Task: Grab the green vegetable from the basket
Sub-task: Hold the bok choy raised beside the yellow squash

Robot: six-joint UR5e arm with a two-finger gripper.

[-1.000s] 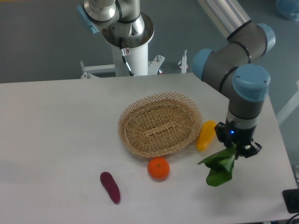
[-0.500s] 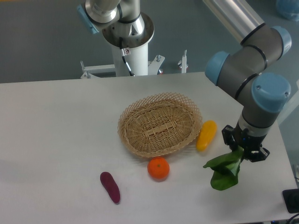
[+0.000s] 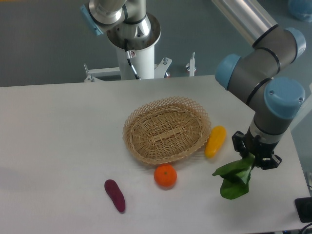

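The green vegetable (image 3: 233, 178) hangs just over the table at the right, its dark leaves drooping down and to the left. My gripper (image 3: 256, 157) is shut on its upper end, which the fingers hide. The round tan wicker basket (image 3: 166, 128) stands in the middle of the table with nothing in it, well to the left of the gripper.
A yellow oblong vegetable (image 3: 215, 141) lies against the basket's right side, close to the gripper. An orange (image 3: 165, 175) sits just in front of the basket. A purple oblong vegetable (image 3: 115, 195) lies at the front left. The table's right edge is near the arm.
Over the past second the gripper carried the green vegetable a little to the right. Since half a second ago it has barely moved.
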